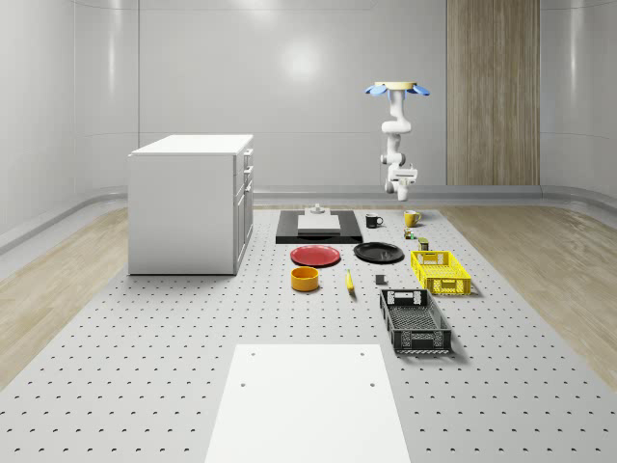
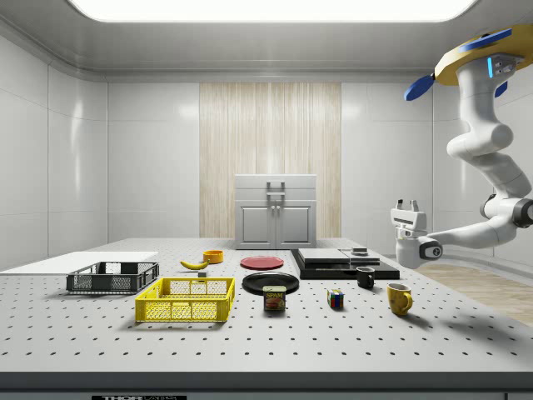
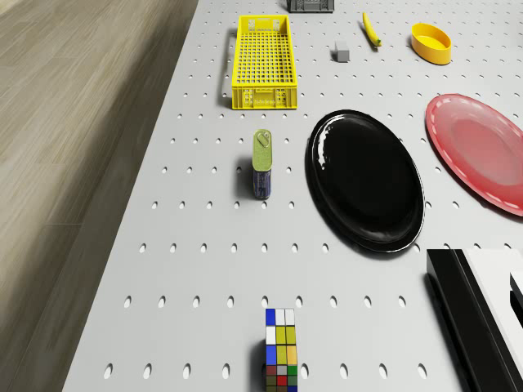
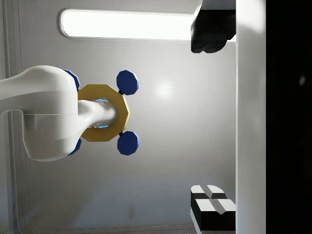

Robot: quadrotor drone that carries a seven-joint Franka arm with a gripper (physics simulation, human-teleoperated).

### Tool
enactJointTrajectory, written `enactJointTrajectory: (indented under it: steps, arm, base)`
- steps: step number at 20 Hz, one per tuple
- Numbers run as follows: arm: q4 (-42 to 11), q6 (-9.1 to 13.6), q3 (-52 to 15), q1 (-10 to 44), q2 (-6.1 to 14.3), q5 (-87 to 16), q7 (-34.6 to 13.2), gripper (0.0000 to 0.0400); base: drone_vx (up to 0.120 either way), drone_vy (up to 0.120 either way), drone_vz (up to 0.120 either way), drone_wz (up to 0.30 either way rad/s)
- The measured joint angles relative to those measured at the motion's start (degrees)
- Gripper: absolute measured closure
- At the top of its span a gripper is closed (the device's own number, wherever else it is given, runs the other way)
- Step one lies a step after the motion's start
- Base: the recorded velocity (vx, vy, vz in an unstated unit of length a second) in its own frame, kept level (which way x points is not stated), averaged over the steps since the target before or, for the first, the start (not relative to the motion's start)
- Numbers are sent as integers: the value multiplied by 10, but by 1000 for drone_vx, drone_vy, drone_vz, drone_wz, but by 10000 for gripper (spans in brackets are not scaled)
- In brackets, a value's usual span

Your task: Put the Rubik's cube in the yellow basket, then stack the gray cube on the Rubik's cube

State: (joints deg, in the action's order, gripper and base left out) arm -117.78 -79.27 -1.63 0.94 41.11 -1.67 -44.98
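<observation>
The Rubik's cube (image 2: 335, 298) (image 3: 280, 349) (image 1: 410, 232) sits on the perforated table between a tin can and a yellow mug. Further along the table stands the yellow basket (image 2: 183, 310) (image 3: 263, 98) (image 1: 442, 285), with nothing in it. A small gray cube (image 3: 341, 53) (image 1: 380, 281) lies beside the basket, near the banana. The drone (image 2: 479, 54) (image 1: 395, 89) hovers high over the mug end of the table. Its arm bends down and back, so the gripper (image 2: 408, 202) (image 4: 212, 119) points upward, open and holding nothing, well above and to the side of the Rubik's cube.
A tin can (image 3: 261, 163), black plate (image 3: 366, 180), red plate (image 3: 482, 151), orange bowl (image 3: 431, 42) and banana (image 3: 372, 28) lie around. A black basket (image 1: 415, 321), black mug (image 2: 365, 277), yellow mug (image 2: 399, 297), black slab (image 1: 319, 226) and white cabinet (image 1: 188, 203) also stand there.
</observation>
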Motion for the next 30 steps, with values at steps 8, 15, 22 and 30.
enactJointTrajectory:
  steps: [8,15,22,30]
  arm:
    - [-6,-4,-38,12,3,-54,-7,0]
    - [-39,-12,-148,47,12,-211,-30,0]
    - [-216,-25,-382,145,52,-586,-115,0]
    - [-438,51,-596,372,115,-1001,-307,0]
  base:
    - [120,0,0,0]
    - [120,0,0,0]
    - [120,0,-17,0]
    - [120,0,-120,0]
